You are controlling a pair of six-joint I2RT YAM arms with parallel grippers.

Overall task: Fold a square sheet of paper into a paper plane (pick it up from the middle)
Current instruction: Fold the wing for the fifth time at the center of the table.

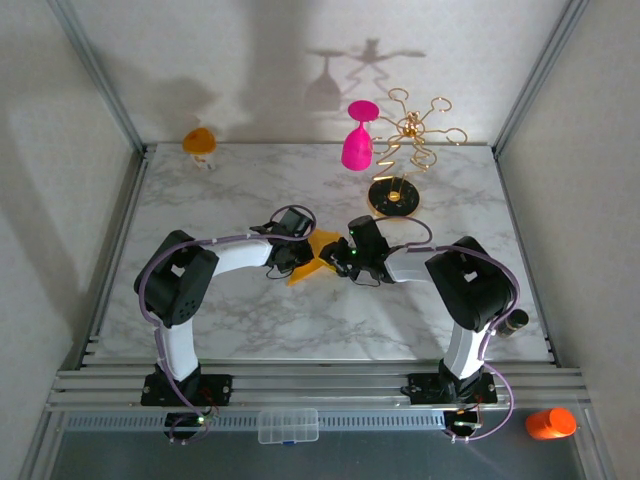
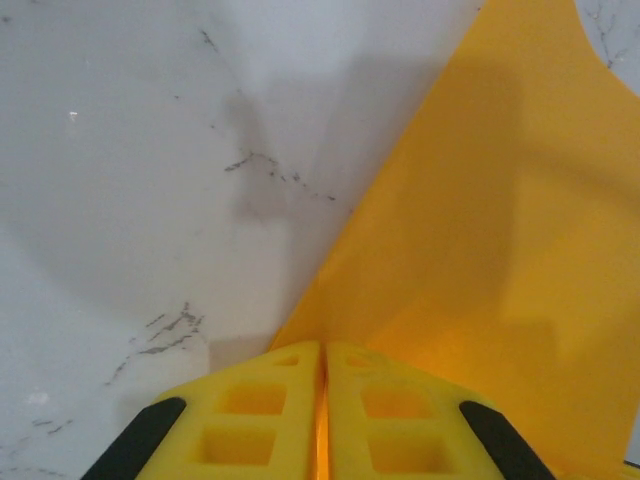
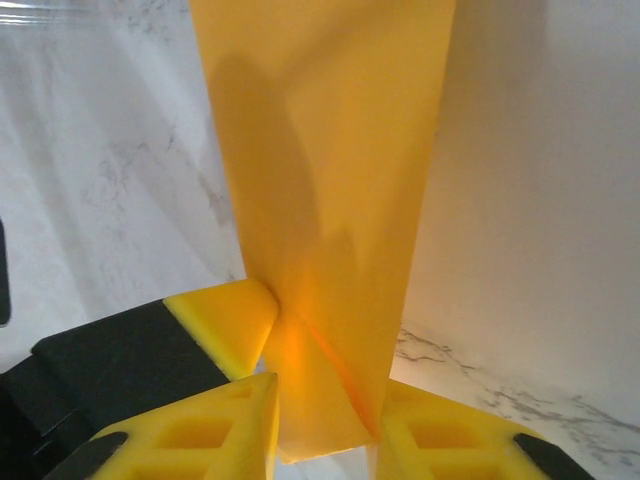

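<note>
Mid-table, between the arms: square sheet of paper (image 1: 308, 270), partly folded | left gripper (image 2: 323, 350): fingers together, pinching sheet edge | right gripper (image 3: 325, 400): fingers either side of fold, clamped or not – cannot tell

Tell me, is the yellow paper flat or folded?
Partly folded: the square sheet of paper creases inside the right gripper; left gripper clamps its edge.

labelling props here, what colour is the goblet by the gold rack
The goblet is bright pink, best seen in the top external view.
</note>
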